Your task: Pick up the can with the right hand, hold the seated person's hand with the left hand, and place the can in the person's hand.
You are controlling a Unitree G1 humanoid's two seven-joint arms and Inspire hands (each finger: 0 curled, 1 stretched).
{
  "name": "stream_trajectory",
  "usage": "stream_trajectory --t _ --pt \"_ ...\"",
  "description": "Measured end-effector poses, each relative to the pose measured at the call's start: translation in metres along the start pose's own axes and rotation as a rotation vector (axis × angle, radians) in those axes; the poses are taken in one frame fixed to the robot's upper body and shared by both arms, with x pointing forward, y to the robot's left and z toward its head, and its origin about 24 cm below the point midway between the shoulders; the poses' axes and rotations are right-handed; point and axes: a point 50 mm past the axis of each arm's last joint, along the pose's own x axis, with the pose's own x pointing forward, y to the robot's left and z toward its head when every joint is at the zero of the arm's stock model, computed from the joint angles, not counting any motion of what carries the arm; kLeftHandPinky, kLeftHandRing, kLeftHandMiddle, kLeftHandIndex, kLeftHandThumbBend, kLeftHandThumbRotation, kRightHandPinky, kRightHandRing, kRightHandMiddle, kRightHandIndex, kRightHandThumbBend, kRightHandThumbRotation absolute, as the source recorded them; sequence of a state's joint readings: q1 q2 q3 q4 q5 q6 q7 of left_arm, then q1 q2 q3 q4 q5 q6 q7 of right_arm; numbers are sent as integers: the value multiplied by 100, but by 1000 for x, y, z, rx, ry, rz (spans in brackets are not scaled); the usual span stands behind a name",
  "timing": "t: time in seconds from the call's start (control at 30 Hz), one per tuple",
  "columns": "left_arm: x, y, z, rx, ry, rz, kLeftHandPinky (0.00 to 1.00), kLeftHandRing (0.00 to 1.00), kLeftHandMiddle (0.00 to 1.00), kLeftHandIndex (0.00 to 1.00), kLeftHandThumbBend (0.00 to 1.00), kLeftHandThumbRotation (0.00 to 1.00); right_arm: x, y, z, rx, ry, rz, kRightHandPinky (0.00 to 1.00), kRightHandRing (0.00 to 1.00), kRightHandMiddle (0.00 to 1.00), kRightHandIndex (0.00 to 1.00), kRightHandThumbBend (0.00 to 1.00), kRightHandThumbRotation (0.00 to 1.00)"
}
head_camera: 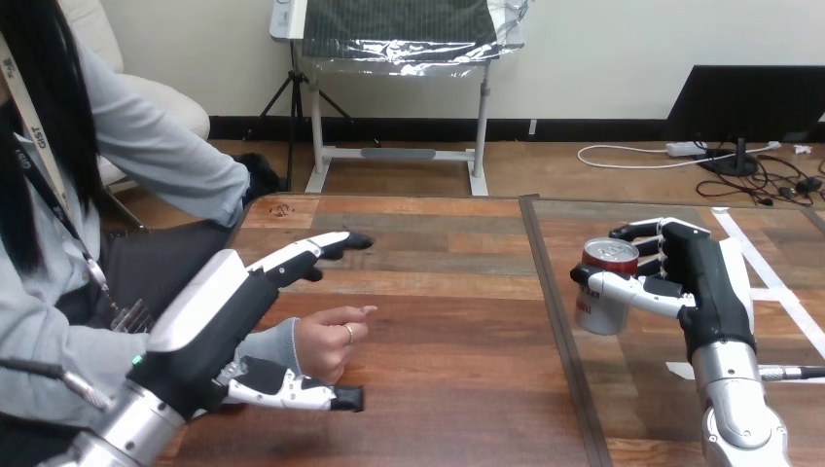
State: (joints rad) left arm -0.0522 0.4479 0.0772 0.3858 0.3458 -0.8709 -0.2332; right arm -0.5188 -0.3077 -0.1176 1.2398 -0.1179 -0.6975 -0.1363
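The can [605,292], at three o'clock, sits gripped in the curled right hand [707,282]; at eight o'clock the left hand [209,311], fingers straight, straddles the person's hand [326,342]. Clasping it seems next.

Can [608,287] right of person's hand [326,342]

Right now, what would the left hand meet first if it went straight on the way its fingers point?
Likely the person's hand, lying between the straight fingers and thumb of the left hand. Past the fingertips the table looks free, though depth is unclear.
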Motion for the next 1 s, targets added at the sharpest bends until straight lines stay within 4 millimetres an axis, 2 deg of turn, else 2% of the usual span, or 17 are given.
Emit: stream_trajectory --t 0.53,1.0 --pt "11 11 -20 94 98 -130 77 84 86 84 100 20 3 1 9 7 -55 19 31 36 48 49 77 0" --pt "14 6 -40 148 185 -215 76 83 85 83 100 20 6 2 14 11 -83 40 34 39 48 49 76 0"
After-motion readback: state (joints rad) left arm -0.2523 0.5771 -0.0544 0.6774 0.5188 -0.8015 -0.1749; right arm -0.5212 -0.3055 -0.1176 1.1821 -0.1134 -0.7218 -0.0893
